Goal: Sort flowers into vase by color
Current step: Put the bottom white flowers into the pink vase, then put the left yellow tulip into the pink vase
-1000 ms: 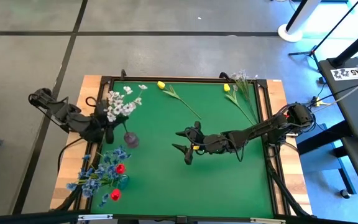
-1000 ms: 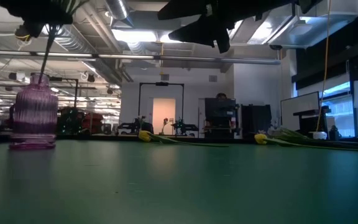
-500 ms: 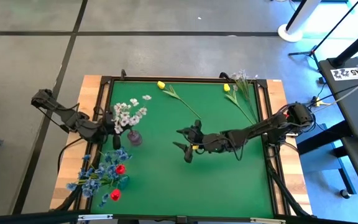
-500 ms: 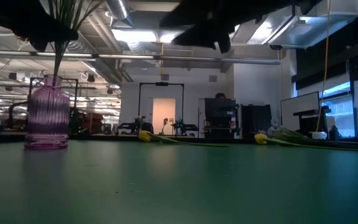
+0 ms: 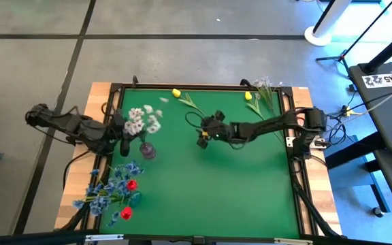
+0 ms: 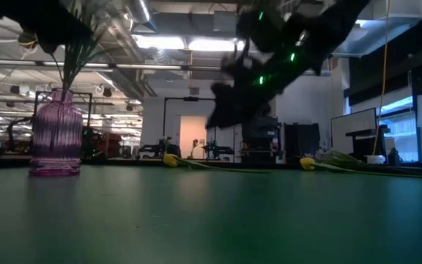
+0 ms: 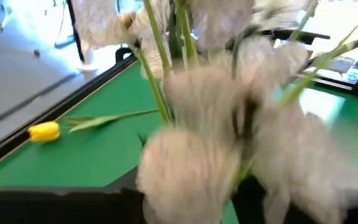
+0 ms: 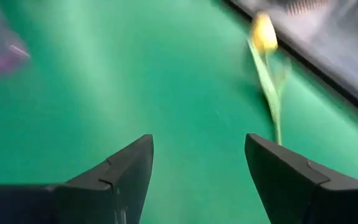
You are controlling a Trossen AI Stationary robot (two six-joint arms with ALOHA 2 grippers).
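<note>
High view: right end effector, fingers spread and empty, is hanging at frame centre; the yellow tulip with a long green stem is lying up and left, stem slanting toward it. Left end effector, grip unclear, is sitting by the purple ribbed glass vase.

Both arms: dark, near-black, slim segmented links, bulkier round joint housings. Black cables loop off left arm by base, more trail along right arm. Right arm: small red mark near shoulder joint, yellow spot near wrist; low view shows green indicator lights along it. Right gripper fingers: matte black wedge plates, flat faces, bevelled edges.
</note>
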